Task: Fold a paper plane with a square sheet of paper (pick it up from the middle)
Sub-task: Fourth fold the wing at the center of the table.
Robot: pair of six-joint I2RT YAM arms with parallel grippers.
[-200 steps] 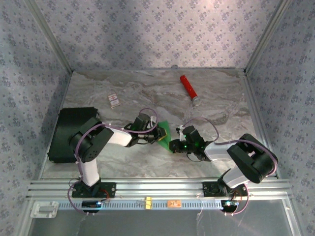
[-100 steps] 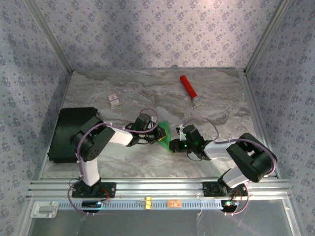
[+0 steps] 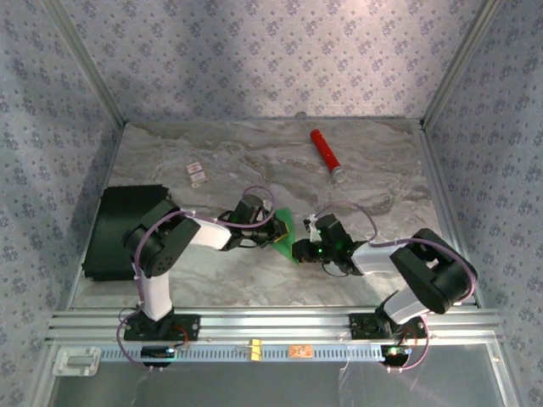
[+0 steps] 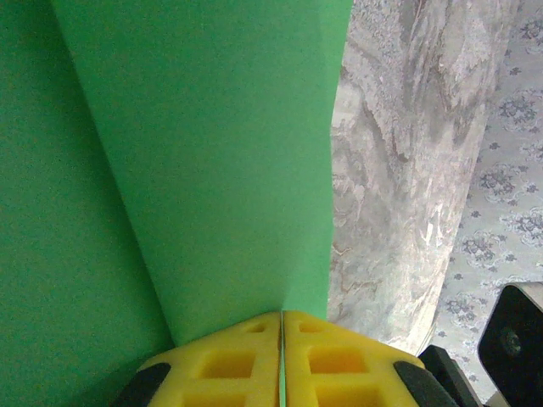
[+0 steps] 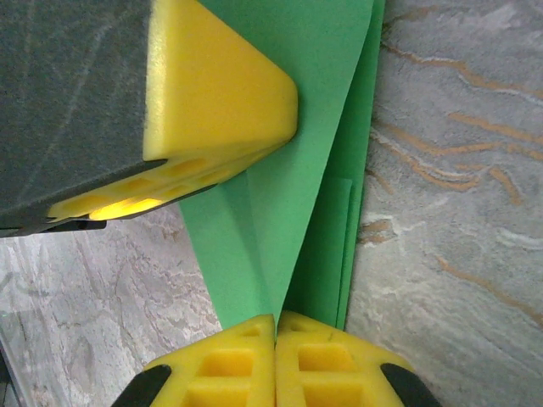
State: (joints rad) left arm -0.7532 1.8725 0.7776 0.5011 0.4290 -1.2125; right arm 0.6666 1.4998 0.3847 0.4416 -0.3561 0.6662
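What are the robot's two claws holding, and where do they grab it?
Both pinch the folded bright green paper sheet: left gripper on one edge, right gripper on the opposite end.

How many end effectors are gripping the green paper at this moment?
2. The left end effector is shut on the green paper from its left side; the right end effector is shut on it from the right, facing the left one.
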